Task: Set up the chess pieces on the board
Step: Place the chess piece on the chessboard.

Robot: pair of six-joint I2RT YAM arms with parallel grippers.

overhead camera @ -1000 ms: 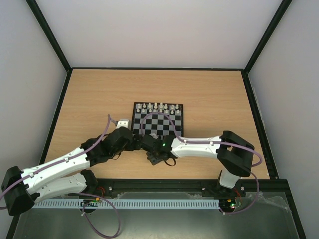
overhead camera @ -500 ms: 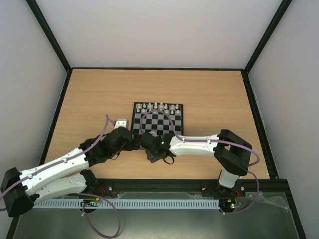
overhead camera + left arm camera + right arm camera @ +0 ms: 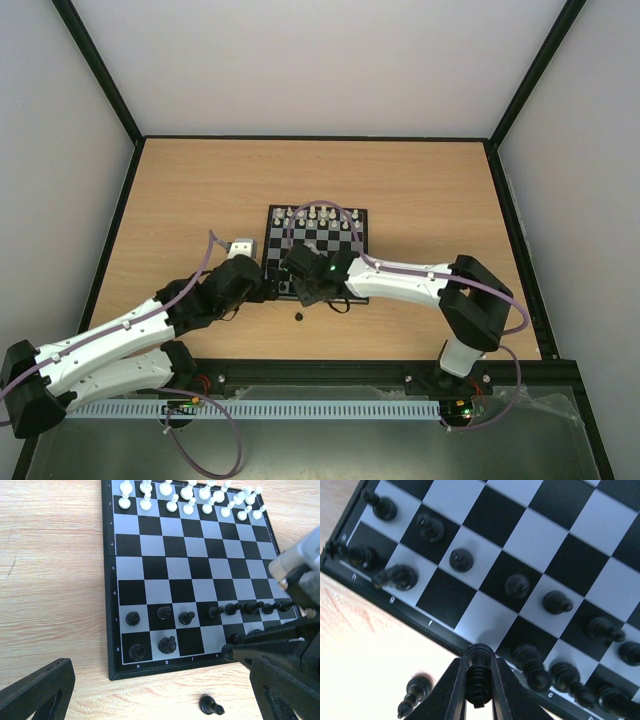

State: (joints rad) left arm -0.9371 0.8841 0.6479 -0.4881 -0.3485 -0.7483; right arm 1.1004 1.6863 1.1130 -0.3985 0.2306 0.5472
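The board [image 3: 335, 243] lies mid-table; it also shows in the left wrist view [image 3: 165, 560] and the right wrist view [image 3: 530, 535]. Black chess pieces [image 3: 165, 644] stand on its two near rows. My right gripper [image 3: 479, 656] is shut on a black piece [image 3: 479, 685], held over the board's near edge; from the left wrist view that piece [image 3: 229, 652] is at the edge by the e file. One black piece [image 3: 211, 706] stands on the wood just in front of the board [image 3: 298, 317]. My left gripper [image 3: 160, 700] is open and empty, hovering before the board's near left corner.
White pieces [image 3: 318, 213] fill the board's two far rows. The two arms meet close together at the board's near edge [image 3: 285, 288]. A black frame rail [image 3: 130, 210] borders the wooden table [image 3: 190, 190].
My right gripper has moved from the table in front of the board up to its near edge with a black piece. The standing piece now shows on the wood. The left arm shifted slightly.
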